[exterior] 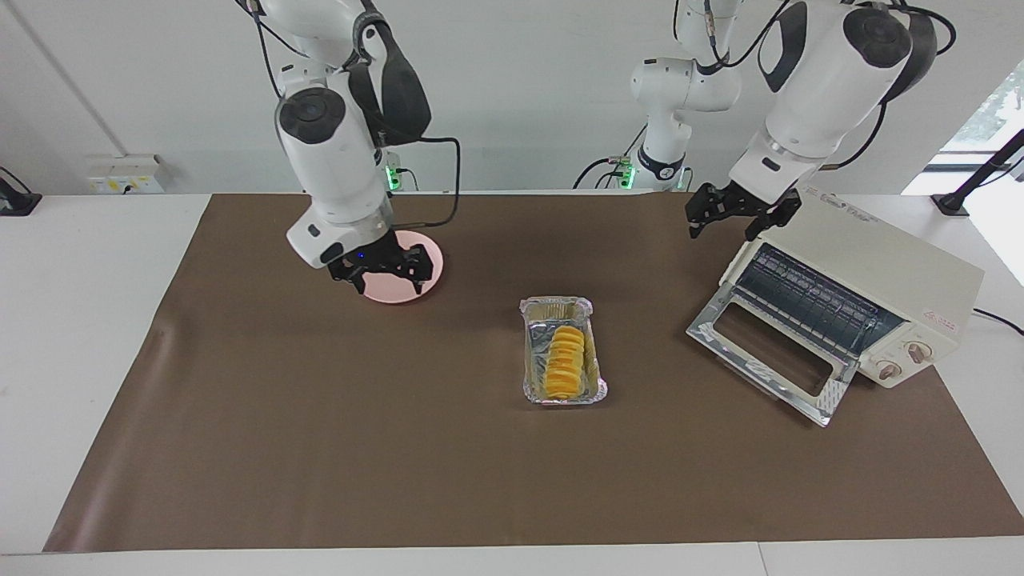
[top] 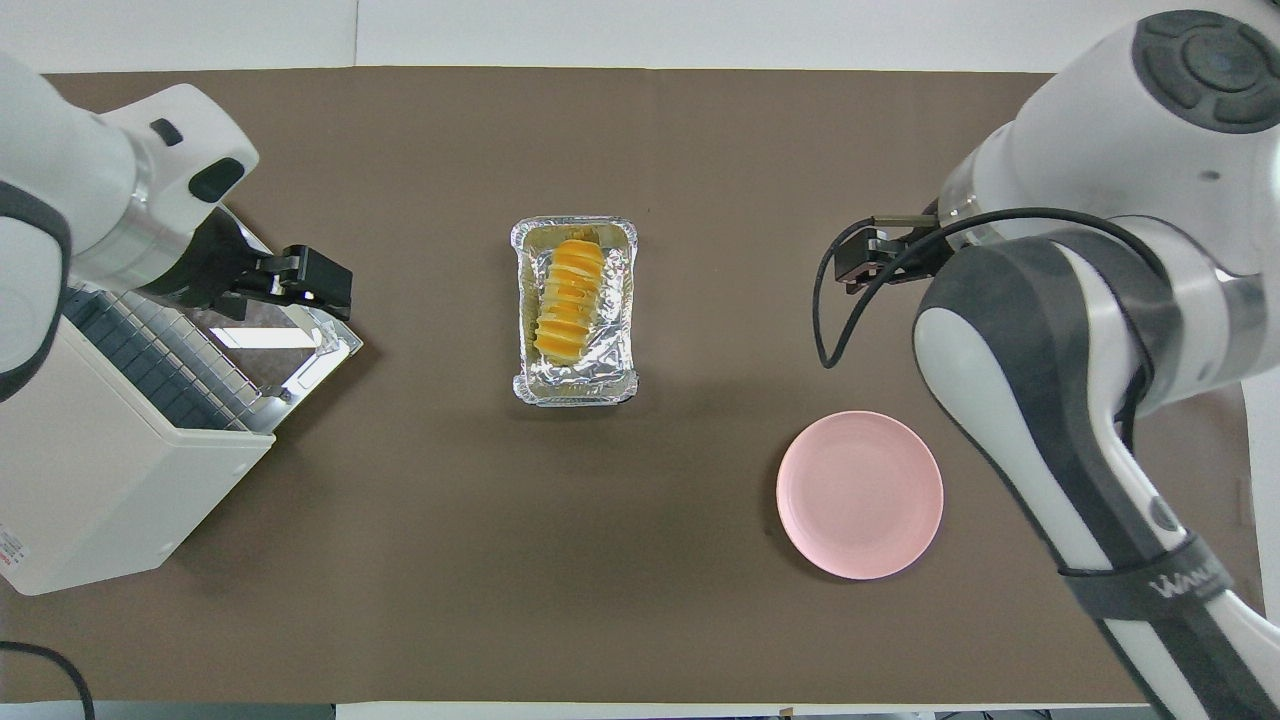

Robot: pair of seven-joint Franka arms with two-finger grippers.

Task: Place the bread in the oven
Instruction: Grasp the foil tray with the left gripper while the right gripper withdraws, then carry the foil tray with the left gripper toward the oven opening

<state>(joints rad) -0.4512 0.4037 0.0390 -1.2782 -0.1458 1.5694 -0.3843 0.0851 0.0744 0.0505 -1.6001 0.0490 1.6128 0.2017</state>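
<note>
The yellow-orange ridged bread (exterior: 565, 362) (top: 568, 300) lies in a crinkled foil tray (exterior: 530, 352) (top: 622, 300) at the middle of the brown mat. The cream-white oven (exterior: 880, 264) (top: 100, 480) stands at the left arm's end of the table, its glass door (exterior: 824, 400) (top: 325, 355) dropped open and its wire rack showing. My left gripper (exterior: 740, 212) (top: 300, 280) is open and empty, up in the air over the oven's open door. My right gripper (exterior: 384, 272) (top: 870, 255) is open and empty, raised over the mat by the pink plate.
A round pink plate (exterior: 432, 264) (top: 860, 495) lies on the mat toward the right arm's end, nearer to the robots than the foil tray. The brown mat (exterior: 320, 440) covers most of the white table.
</note>
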